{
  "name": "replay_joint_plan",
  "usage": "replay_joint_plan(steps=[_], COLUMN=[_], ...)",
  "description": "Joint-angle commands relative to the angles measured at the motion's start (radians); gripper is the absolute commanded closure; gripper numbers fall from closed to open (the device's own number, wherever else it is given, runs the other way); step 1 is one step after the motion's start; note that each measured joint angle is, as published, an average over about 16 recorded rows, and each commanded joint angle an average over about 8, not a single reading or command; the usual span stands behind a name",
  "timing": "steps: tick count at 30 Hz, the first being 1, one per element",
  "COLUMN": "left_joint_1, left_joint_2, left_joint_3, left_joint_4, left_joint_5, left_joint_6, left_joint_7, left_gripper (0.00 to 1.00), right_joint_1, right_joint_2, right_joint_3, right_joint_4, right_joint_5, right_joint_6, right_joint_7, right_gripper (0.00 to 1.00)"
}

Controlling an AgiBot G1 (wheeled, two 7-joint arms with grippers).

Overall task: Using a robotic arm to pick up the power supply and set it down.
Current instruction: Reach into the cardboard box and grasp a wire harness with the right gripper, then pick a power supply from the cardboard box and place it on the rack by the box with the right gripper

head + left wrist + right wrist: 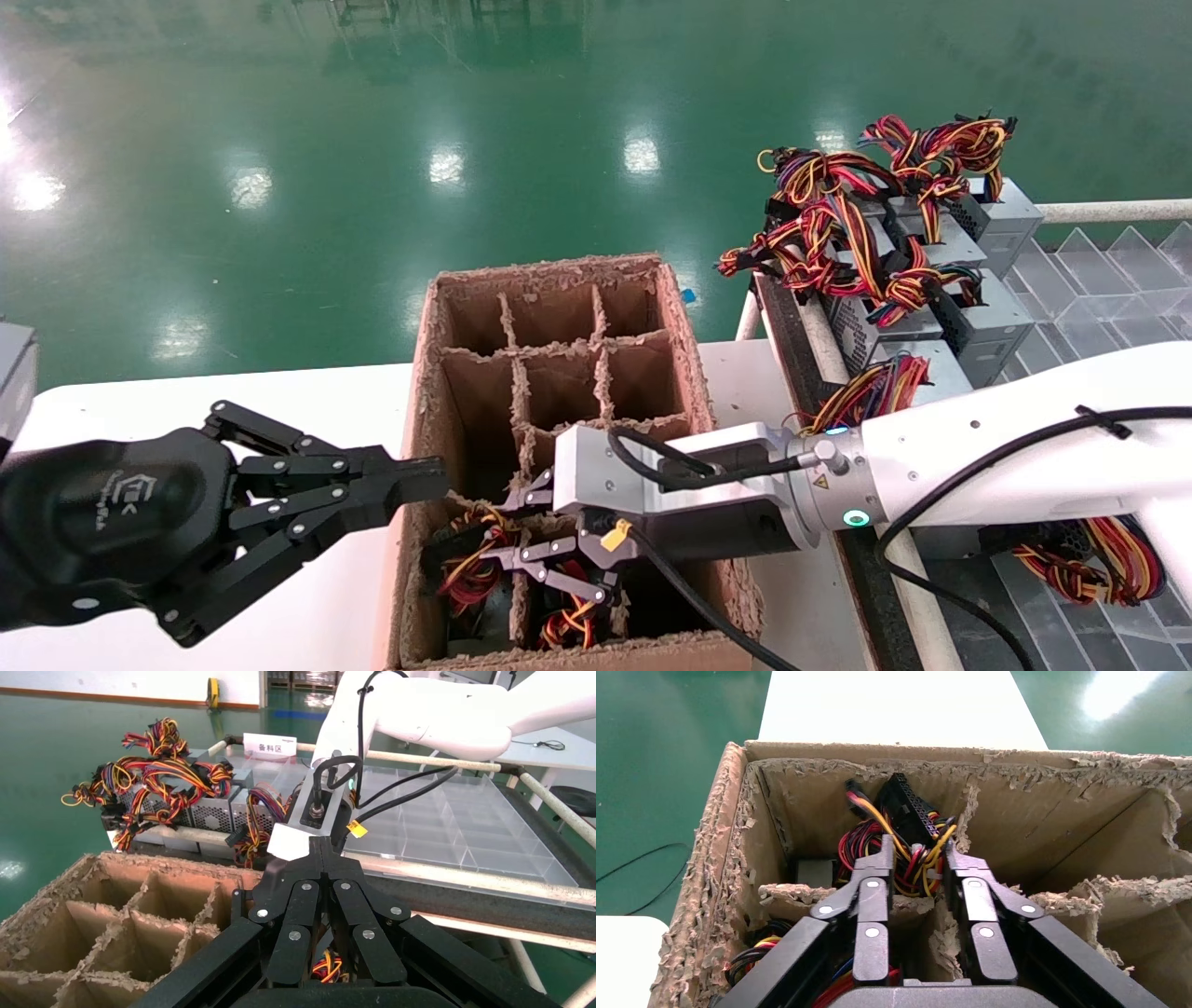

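Head view shows the right gripper [484,550] reaching down into the near left cell of a divided cardboard box [424,391], its fingers [877,881] set narrowly on either side of a red, yellow and black wire bundle [905,860]. The power supply [810,871] sits low in that cell, mostly hidden. The left gripper [410,485] hangs beside the box over the white table [279,401], fingers pressed together.
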Motion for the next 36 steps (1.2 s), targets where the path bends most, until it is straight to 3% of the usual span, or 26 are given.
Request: replay_joint_plan(steps=[1,23,36], left_joint_1=[0.0,0.0,0.0], left_joint_2=[0.0,0.0,0.0], left_joint_3=[0.0,0.0,0.0], left_joint_4=[0.0,0.0,0.0], left_joint_5=[0.0,0.0,0.0], left_joint_6=[0.0,0.0,0.0], left_joint_7=[0.0,0.0,0.0], left_gripper=[1.0,1.0,1.0], right_joint_1=[0.003,0.018,0.077], right_joint_2=[-0.001,0.036,0.081], right_joint_3=[-0.001,0.042,0.11], right_joint_4=[0.002,0.102,0.182], right_joint_5=[0.0,0.047,0.109], right_joint_6=[-0.003,0.01,0.028], right_joint_7=[0.0,0.04,0.077], right_gripper=[1.0,1.0,1.0])
